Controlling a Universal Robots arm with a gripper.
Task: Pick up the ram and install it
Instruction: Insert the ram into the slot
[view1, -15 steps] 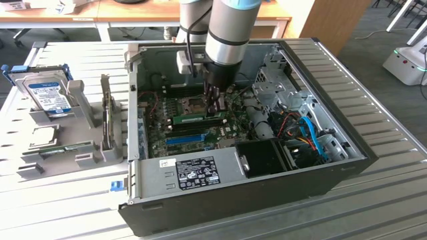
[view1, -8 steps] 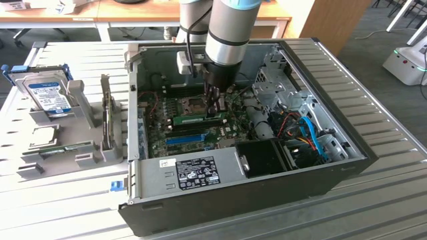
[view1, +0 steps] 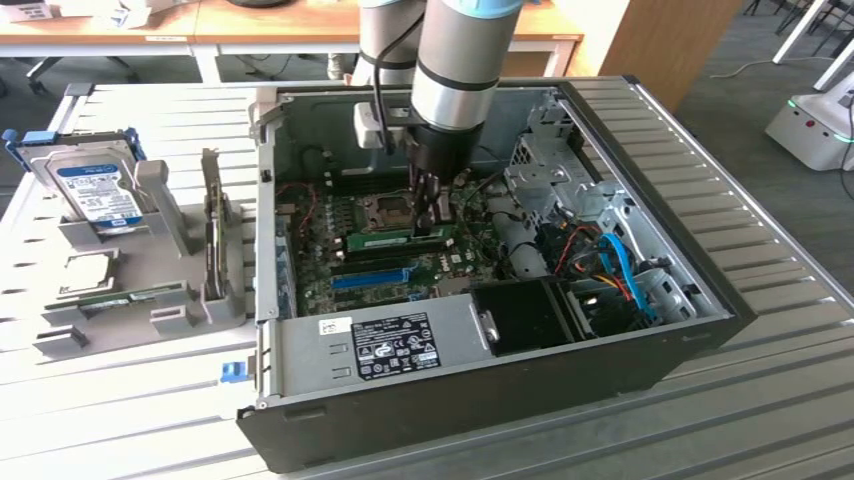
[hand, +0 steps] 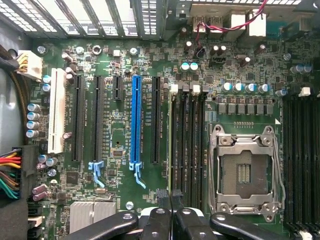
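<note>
The ram (view1: 394, 240) is a thin green stick standing on edge in a memory slot of the motherboard (view1: 400, 262), inside the open computer case. My gripper (view1: 431, 222) reaches straight down onto the end of the stick nearer the exterior view's right. In the wrist view the ram (hand: 169, 140) shows edge-on as a pale thin line in the slot nearest the blue slot (hand: 135, 120). That line runs in between my gripper's (hand: 170, 199) black fingertips, which are shut on it. How deep the stick sits in the slot I cannot tell.
The case wall (view1: 667, 360) rings the board, with cables (view1: 617, 265) and a drive cage at the exterior view's right. The bare CPU socket (hand: 245, 170) lies beside the memory slots. A grey holder (view1: 147, 320) outside carries a hard drive (view1: 94, 185), an upright dark card (view1: 211, 220) and another green stick (view1: 118, 298).
</note>
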